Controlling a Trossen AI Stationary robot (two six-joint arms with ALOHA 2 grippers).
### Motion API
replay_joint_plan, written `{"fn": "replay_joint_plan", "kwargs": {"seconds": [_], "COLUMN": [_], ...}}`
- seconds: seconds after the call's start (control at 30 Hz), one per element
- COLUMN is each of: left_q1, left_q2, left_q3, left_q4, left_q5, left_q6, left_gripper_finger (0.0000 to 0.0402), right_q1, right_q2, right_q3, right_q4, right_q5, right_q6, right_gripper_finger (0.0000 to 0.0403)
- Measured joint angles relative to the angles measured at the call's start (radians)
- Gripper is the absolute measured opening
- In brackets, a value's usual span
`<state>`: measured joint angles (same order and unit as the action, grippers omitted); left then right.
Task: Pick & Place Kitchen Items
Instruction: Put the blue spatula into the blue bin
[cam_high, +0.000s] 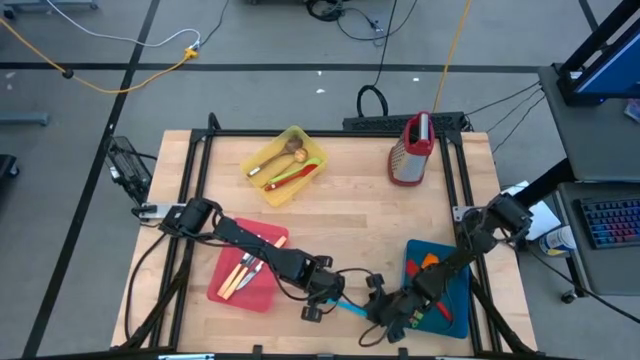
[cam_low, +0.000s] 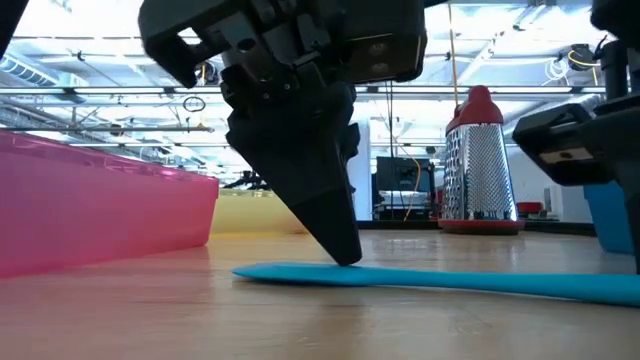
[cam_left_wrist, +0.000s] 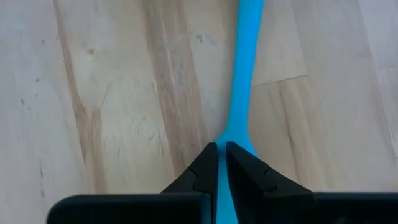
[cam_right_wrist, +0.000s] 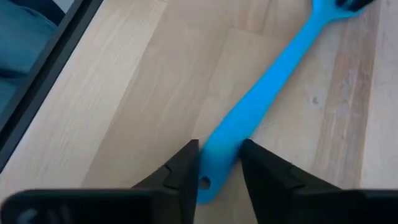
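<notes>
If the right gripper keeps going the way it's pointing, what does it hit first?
The blue utensil: its handle end already lies between the right gripper's fingers, and the rest runs ahead toward the left gripper, probably next in line.

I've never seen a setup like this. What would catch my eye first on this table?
Both grippers meet over one blue utensil lying on the wood at the table's near edge: the left gripper is shut on one end, the right gripper straddles the other. Around them sit three bright trays, yellow at the back, pink on the left, blue on the right, and a red-topped metal grater stands at the back right.
</notes>
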<state>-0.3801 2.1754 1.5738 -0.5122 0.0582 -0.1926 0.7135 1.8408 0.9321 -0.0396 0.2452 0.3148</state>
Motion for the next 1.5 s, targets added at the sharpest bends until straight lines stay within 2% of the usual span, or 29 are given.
{"fn": "replay_joint_plan", "kwargs": {"seconds": [0.17, 0.23, 0.37, 0.5, 0.6, 0.77, 0.87, 0.97, 1.2, 1.5], "left_q1": [-0.008, -0.013, -0.026, -0.021, -0.01, -0.012, -0.016, -0.018, -0.033, -0.037], "left_q2": [0.0, 0.0, 0.0, 0.0, 0.001, 0.03, 0.051, 0.069, 0.103, 0.107], "left_q3": [-0.002, -0.002, -0.002, -0.001, -0.001, 0.0, 0.0, -0.001, 0.003, 0.0], "left_q4": [0.042, 0.122, 0.308, 0.371, 0.368, 0.418, 0.412, 0.406, 0.379, 0.403], "left_q5": [-0.011, -0.02, -0.026, -0.01, 0.041, 0.074, 0.072, 0.044, -0.034, -0.01], "left_q6": [-0.089, -0.1, -0.036, 0.0, -0.029, -0.114, -0.177, -0.258, -0.283, -0.232], "left_gripper_finger": [0.003, 0.003, 0.0031, 0.0039, 0.0071, 0.0155, 0.0197, 0.022, 0.021, 0.0161], "right_q1": [-0.024, -0.024, -0.025, -0.025, -0.023, -0.014, -0.009, -0.006, 0.006, 0.032], "right_q2": [-0.001, -0.001, 0.0, 0.0, 0.001, 0.002, 0.002, 0.002, 0.003, 0.004], "right_q3": [0.0, 0.0, 0.0, -0.001, -0.001, -0.001, -0.001, -0.001, -0.001, -0.003], "right_q4": [-0.007, -0.007, -0.003, 0.001, 0.01, 0.013, 0.019, 0.018, 0.021, 0.033], "right_q5": [-0.016, -0.01, -0.003, 0.011, 0.018, 0.047, 0.072, 0.079, 0.134, 0.253], "right_q6": [-0.017, -0.017, -0.015, 0.023, 0.037, 0.039, 0.04, 0.04, 0.038, -0.012], "right_gripper_finger": [0.0052, 0.0038, 0.0037, 0.0045, 0.0047, 0.0039, 0.004, 0.004, 0.004, 0.004]}}
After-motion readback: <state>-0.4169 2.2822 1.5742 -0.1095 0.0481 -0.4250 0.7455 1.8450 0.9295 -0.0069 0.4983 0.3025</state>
